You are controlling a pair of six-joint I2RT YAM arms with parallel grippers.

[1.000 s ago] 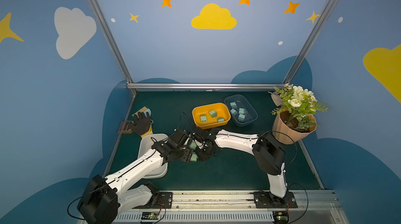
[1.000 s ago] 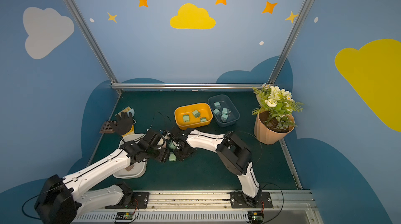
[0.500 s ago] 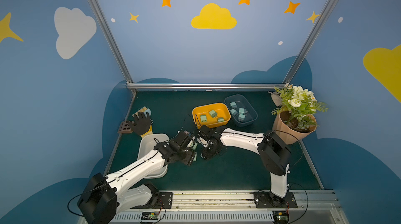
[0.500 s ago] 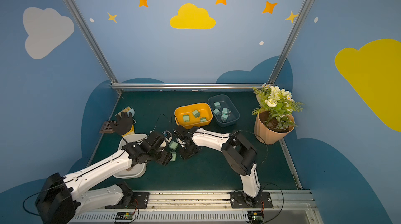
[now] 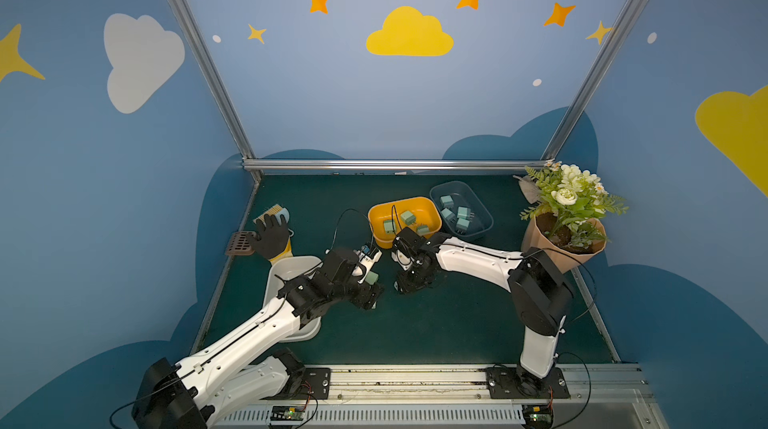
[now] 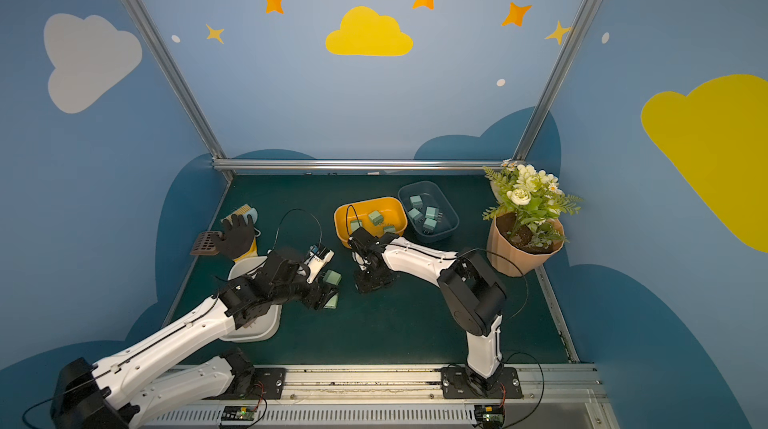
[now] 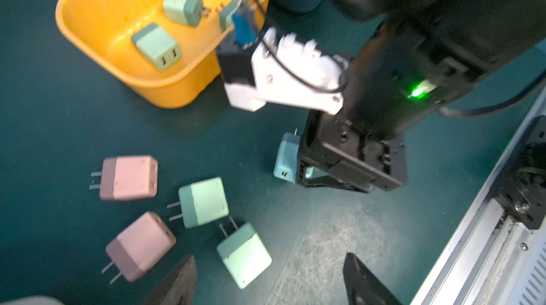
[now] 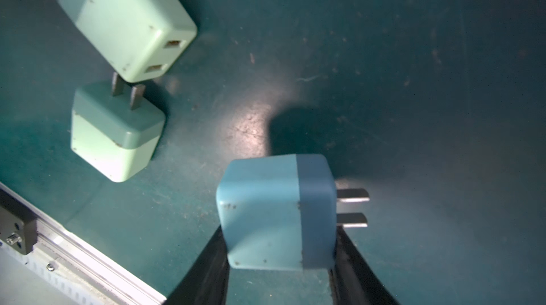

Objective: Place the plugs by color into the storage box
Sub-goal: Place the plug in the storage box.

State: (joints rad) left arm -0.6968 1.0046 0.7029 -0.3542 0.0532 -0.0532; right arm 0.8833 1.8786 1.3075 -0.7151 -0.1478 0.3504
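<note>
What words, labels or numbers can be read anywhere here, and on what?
None can be read.
The walls: only painted clouds and stars, no writing.
The blue plug, green plugs and pink plugs: plain faces, no print to see.
The small boards by the front rail: too small to read.

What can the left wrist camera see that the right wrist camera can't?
Only the left wrist camera shows the yellow bin holding three green plugs. Only the right wrist camera shows both prongs of the blue plug, pinched by the right gripper. Both show that blue plug and two loose green plugs on the mat.
</note>
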